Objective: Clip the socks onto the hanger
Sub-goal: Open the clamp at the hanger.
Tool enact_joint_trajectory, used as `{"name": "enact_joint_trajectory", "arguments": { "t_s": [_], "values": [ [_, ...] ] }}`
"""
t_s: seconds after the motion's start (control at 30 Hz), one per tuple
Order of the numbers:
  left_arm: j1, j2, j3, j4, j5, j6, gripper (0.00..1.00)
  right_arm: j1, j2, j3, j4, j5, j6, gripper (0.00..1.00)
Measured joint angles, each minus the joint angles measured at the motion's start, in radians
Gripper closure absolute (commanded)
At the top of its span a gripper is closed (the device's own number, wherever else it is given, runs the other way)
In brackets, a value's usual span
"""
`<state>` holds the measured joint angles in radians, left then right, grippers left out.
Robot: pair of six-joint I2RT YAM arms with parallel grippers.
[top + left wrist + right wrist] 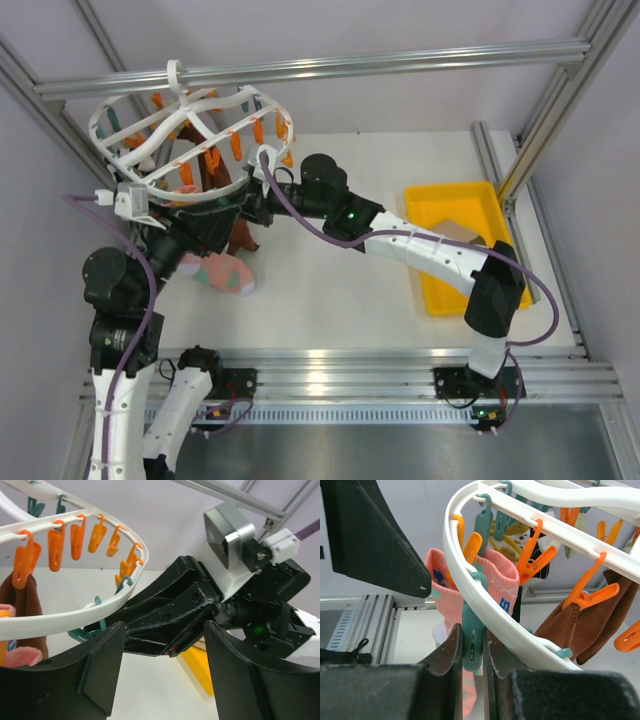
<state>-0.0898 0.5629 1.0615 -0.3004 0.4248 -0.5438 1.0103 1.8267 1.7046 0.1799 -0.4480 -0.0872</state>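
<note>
hanger (192, 118): I am watching it hanging by its hook from the rail (400, 62), white ring tilting, orange and teal clips dangling all round the rim
right gripper (471, 642): it is reaching in at the hanger's near rim, and both fingers are pressing tight on a teal clip (470, 615), one on each side of its body
teal clip: it is hanging from the rim, upright, its lower half sitting between the fingers
left gripper (160, 680): it is hovering just under the hanger's rim with its fingers spread wide and nothing between them; I am seeing the right gripper's black body across the gap
pink sock (495, 580): its cuff is sitting up against the rim just behind the pinched clip, the rest drooping below the hanger; I cannot tell which clip, if any, is biting it
brown sock (585, 625): it is hanging from an orange clip (592, 597) farther along the rim, beside the pink sock
tray (455, 195): yellow, lying well apart from the hanger, under the right arm's forearm
</note>
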Motion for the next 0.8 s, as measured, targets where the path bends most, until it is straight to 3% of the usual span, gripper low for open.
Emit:
{"name": "enact_joint_trajectory", "arguments": {
  "t_s": [0.37,0.8],
  "values": [
    [0.0,0.024,-0.023,-0.056,-0.165,-0.073,0.36,-0.034,-0.014,-0.063,0.101,-0.063,0.086,1.0],
    [0.0,0.095,-0.056,-0.042,-0.196,-0.147,0.36,-0.047,-0.026,-0.096,0.154,-0.101,0.136,1.0]
  ]
}}
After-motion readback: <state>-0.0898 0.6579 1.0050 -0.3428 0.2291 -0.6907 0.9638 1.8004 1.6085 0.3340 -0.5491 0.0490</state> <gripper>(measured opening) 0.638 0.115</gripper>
